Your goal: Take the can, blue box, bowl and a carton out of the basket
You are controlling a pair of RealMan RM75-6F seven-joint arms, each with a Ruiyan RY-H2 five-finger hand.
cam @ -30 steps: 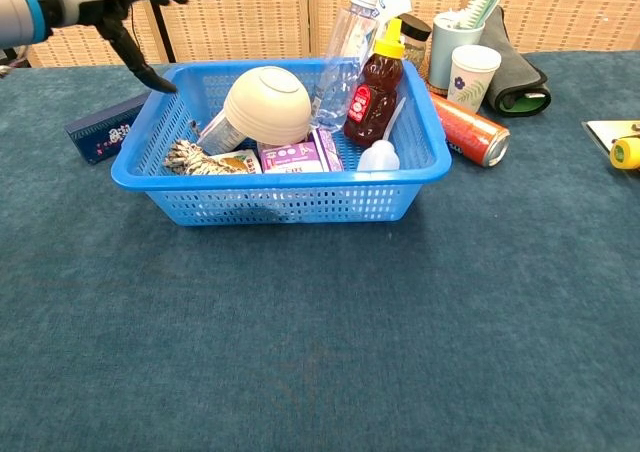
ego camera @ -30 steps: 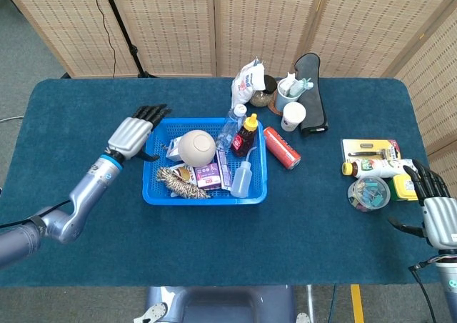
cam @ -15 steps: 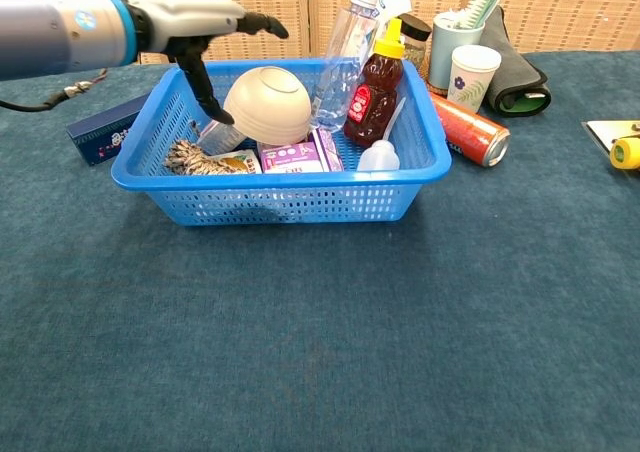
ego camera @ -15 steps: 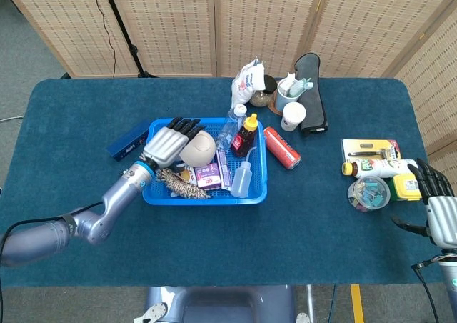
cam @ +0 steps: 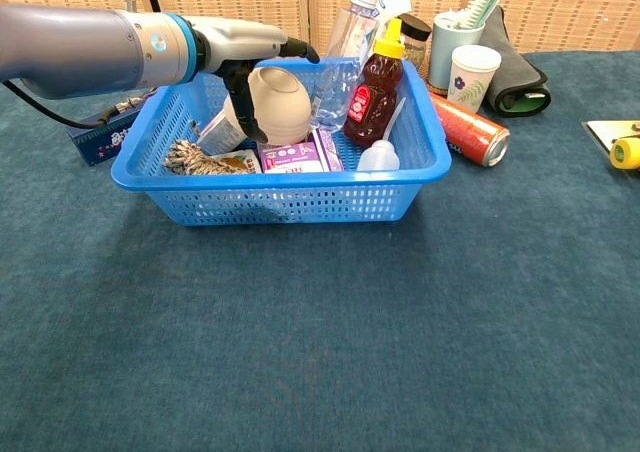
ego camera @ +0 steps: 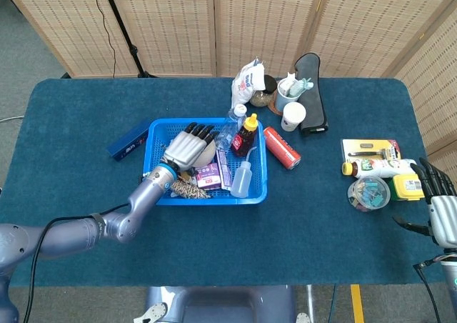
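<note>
Left hand (ego camera: 187, 146) is over the basket (cam: 280, 204), fingers spread across the top of the bowl (cam: 282, 104) with the thumb down its left side. Touching or a real grip, can't tell from either view. Bowl sits upside down and tilted in the basket's middle, leaning toward the far wall.

Right hand (ego camera: 437, 203) is at the table's right edge near the front corner, fingers apart, holding nothing.

Purple carton (cam: 301, 156) lies flat in the basket against the front wall, just under the bowl. Striped rope bundle (cam: 195, 158) is in the front-left corner of the basket. Brown sauce bottle (cam: 377, 82) with yellow cap stands toward the far-right corner, clear water bottle (cam: 339, 57) leaning beside it on the far wall, small white squeeze bottle (cam: 380, 154) in front of them.

Red can (ego camera: 282, 147) lies on its side on the table (ego camera: 86, 101), just off the basket's right wall. Blue box (ego camera: 128, 141) lies on the table near the basket's far-left corner, outside it.

Near the far edge of the table: white cup (ego camera: 293, 116), cup with toothbrushes (ego camera: 290, 88), black case (ego camera: 312, 94), white pouch (ego camera: 247, 83).

Toward the right edge: yellow-capped bottle (ego camera: 371, 168) on its side, round tub of clips (ego camera: 368, 194).
</note>
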